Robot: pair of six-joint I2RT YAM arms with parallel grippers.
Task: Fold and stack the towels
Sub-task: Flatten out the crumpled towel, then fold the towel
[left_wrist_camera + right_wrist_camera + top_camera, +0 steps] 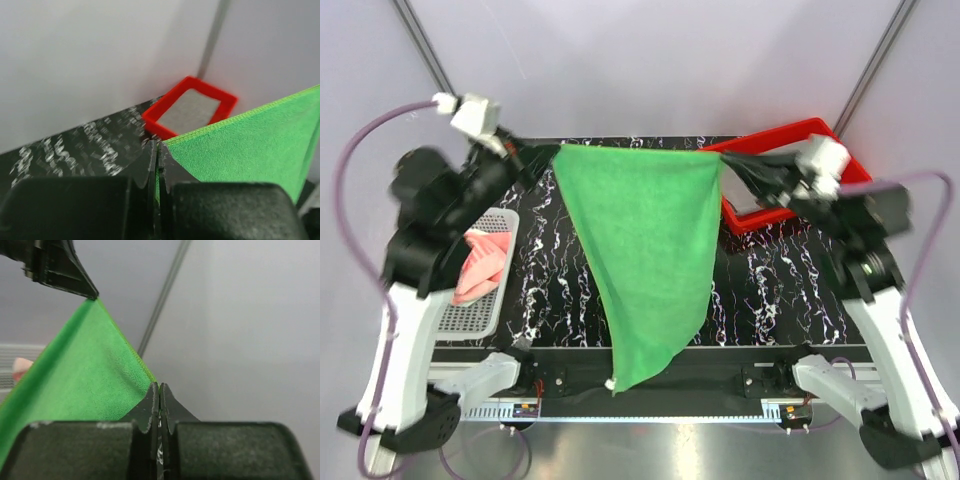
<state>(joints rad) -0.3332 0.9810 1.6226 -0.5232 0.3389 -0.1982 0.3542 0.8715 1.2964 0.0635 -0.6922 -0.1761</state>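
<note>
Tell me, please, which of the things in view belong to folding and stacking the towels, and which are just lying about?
Part of the job:
- green towel, stretched in the air between the left gripper and right gripper, each shut on a top corner
- pink towel, lying in the basket

Just lying about:
- white lattice basket
- red tray

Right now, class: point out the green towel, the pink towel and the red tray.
green towel [645, 260], top view, middle of the hanging cloth.
pink towel [483, 262], top view, bunched cloth in the white basket.
red tray [159, 120], left wrist view, near rim.
</note>
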